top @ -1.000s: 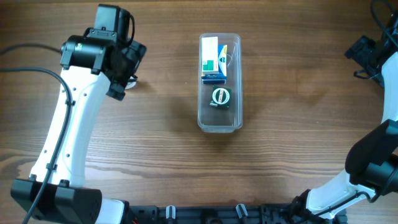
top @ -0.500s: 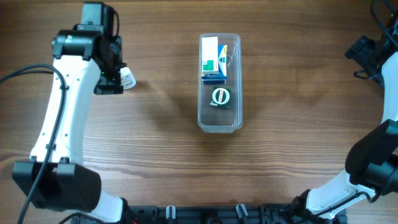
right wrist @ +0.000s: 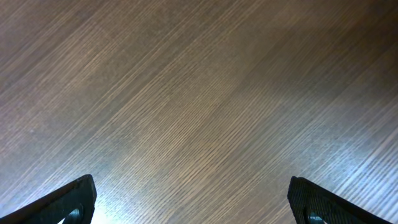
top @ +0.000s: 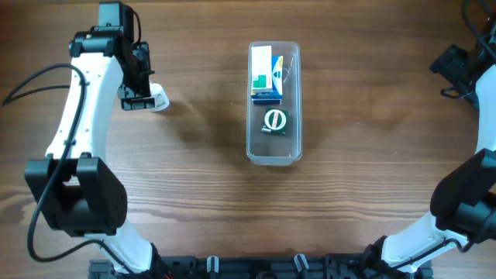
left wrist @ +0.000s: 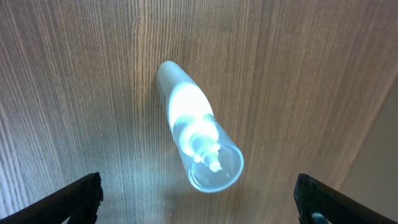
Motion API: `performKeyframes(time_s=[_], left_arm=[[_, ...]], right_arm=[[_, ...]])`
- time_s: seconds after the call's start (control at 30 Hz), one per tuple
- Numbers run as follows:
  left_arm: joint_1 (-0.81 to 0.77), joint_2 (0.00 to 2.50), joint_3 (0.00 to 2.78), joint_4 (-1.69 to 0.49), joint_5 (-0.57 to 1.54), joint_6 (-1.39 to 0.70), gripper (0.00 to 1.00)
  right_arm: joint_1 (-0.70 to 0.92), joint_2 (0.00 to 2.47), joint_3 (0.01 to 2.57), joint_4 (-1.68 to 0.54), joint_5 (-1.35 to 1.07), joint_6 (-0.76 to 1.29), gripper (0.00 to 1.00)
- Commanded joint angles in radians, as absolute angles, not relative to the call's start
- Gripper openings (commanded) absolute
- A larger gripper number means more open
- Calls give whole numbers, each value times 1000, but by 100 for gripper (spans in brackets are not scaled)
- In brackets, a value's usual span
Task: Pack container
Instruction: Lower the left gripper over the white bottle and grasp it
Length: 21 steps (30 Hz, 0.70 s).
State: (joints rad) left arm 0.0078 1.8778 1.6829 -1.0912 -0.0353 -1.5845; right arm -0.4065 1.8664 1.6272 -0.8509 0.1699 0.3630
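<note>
While the left claw (left wrist: 199, 198) is hovering over the bench (top: 364, 194): its jaws are standing wide apart and gripping nothing, with only the two dark tips showing at the lower corners of the left wrist view.
Bottle (left wrist: 194, 127): it is standing upright on the wood, directly under that claw and between the two tips but touching neither, its clear capped end pointing up.
Container (top: 273, 151): it is sitting a little toward 12 o'clock from the middle of the bench, long side running 12 to 6, with the bottle well apart at its 9 o'clock.
Done so far: a white, green and blue box (top: 263, 74) is resting in the 12 o'clock half, and a round green-and-white item (top: 273, 120) is lying just at its 6 o'clock side.
Left to do: the bottle is waiting outside, so I judge the packing more than half through, with its pickup not yet made.
Room inside: the 6 o'clock end is showing bare floor, likely the spot for the bottle.
In the way: nothing is lying on the wood between bottle and container.
Right claw (right wrist: 196, 202): it is hanging with its jaws spread and nothing between them, over bare wood far off at 3 o'clock.
</note>
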Motion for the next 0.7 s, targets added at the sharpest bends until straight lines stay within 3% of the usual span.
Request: performKeyframes(time_s=[0.0,0.67], left_arm=[[9,1915,1692,-1093,-34,-1578,99],[9,2033,1692,-1100,-49,-1606,99]], right_arm=[[-398,1882,1626,-848,183,373,100],[-398,1882,1626,-848,183,373,100]])
